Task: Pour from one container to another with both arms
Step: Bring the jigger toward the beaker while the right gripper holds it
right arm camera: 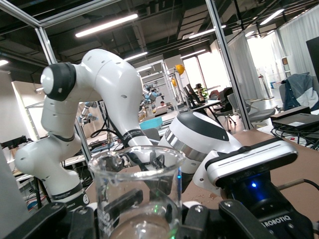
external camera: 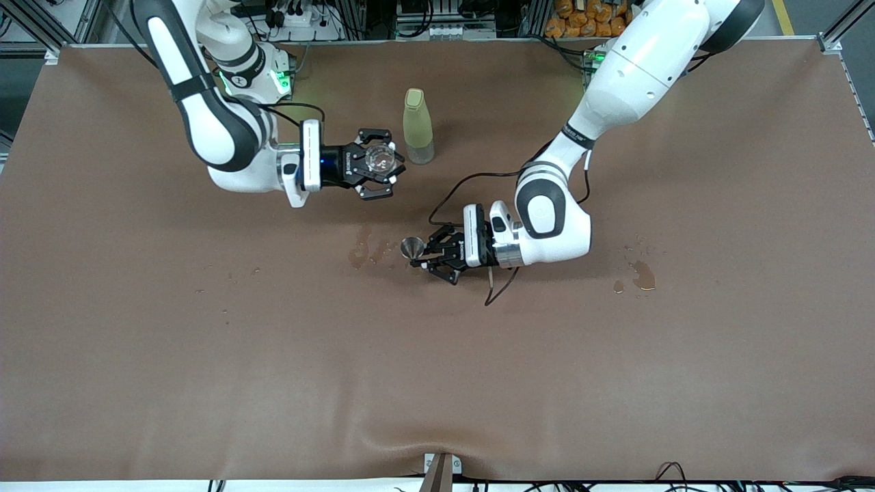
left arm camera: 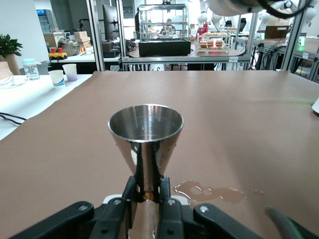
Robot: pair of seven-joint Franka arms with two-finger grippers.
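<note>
**Transfer stage: both vessels gripped, not yet aligned**

Right gripper (external camera: 380,162), reaching from the right arm's base, is clamped on the clear glass cup (external camera: 378,158) and holds it up over the table (external camera: 205,355), beside the yellow-green bottle (external camera: 418,127), which stands untouched farther from the front camera than the other vessel. In the right wrist view the cup (right arm camera: 137,191) sits upright between the fingers (right arm camera: 55,221) and appears to hold some clear liquid low down; the level is hard to read. Left gripper (external camera: 427,258), reaching from the left arm's base, is closed on the narrow waist of the goblet (external camera: 412,247), a grey, metallic-looking cone shown in the left wrist view (left arm camera: 145,134) with its mouth up, fingers (left arm camera: 130,201) pinching just below the bowl. Dark wet spots (external camera: 364,247) lie on the table just beside the goblet, and others (external camera: 641,275) toward the left arm's end.

The step in hand, by judgement, is bringing the cup over the goblet. The goblet's mouth is small, so the cup's rim should be set close above it and centred before any tilt. Tilting should be slow, with the left arm holding the goblet level and still; the existing spills suggest overshoot is the main risk.
</note>
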